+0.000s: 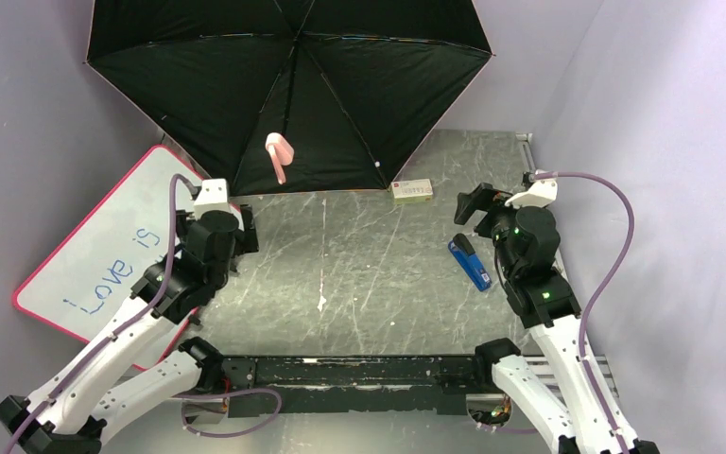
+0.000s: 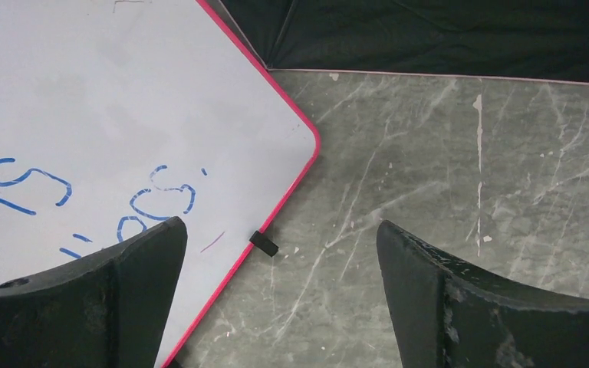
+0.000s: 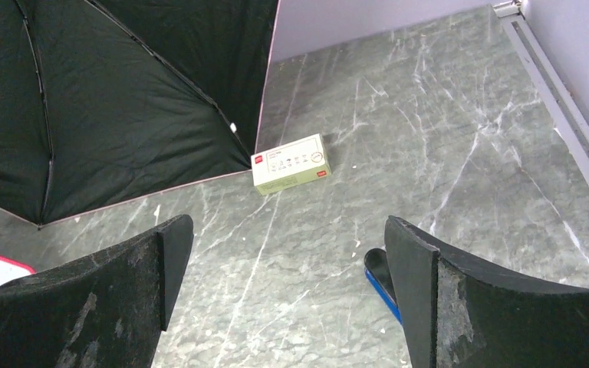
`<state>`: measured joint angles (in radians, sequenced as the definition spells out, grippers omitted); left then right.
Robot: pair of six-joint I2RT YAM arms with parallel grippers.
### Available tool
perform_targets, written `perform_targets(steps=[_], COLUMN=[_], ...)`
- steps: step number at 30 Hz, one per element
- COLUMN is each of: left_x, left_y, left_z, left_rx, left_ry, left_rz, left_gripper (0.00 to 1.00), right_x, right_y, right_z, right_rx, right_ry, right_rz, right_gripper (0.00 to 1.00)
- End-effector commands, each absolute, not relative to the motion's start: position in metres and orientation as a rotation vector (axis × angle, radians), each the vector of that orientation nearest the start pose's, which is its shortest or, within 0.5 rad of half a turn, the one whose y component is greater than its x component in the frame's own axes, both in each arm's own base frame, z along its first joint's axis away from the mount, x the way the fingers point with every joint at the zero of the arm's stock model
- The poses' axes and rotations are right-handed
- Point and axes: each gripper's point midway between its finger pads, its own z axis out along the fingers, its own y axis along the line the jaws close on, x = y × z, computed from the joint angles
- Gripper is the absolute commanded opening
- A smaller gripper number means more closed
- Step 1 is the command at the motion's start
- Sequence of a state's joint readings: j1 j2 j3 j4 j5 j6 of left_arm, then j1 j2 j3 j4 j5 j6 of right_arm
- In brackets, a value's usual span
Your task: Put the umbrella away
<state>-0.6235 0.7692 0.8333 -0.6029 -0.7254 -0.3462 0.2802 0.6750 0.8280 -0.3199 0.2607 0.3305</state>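
A whiteboard (image 1: 104, 255) lies below and left of the left gripper (image 2: 280, 261), whose jaws stand wide and empty. The open umbrella (image 1: 288, 85) rests beyond both grippers, black inside facing them. A small box (image 3: 291, 162) lies ahead of the right gripper (image 3: 287, 245), which is also wide and empty. A blue object (image 3: 380, 277) sits by its right finger.

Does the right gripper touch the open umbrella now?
Apart. In the top view, the right gripper stands open over the table. A strip of bare tabletop and a small box lie between it and the umbrella.
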Motion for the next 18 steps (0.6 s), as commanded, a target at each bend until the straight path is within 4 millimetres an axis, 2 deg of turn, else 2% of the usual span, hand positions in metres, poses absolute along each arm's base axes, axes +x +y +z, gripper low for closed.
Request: perform_targets(steps=[1,8,18], left_x=[0.2572,0.2584,0.2548], left_y=[-0.0494,-0.0453,-0.0530], left_z=[0.2506,0.2553,0.2549], left_rx=[-0.219,-0.211,-0.146], left_ry=[1.882,1.861,1.885], left_rz=[0.113,0.144,0.101], left_gripper=[0.97,0.97,0.96], right_x=[0.2787,0.2755,0.2726], right_y=[0.0448,0.0407,0.0426], right_z=[0.2990,0.2993,0.2976], right_rx=[0.235,0.247,0.246], right_ry=[1.709,1.703,1.707], right_rz=[0.206,0.189,0.205], right_gripper=[1.00,1.00,1.00])
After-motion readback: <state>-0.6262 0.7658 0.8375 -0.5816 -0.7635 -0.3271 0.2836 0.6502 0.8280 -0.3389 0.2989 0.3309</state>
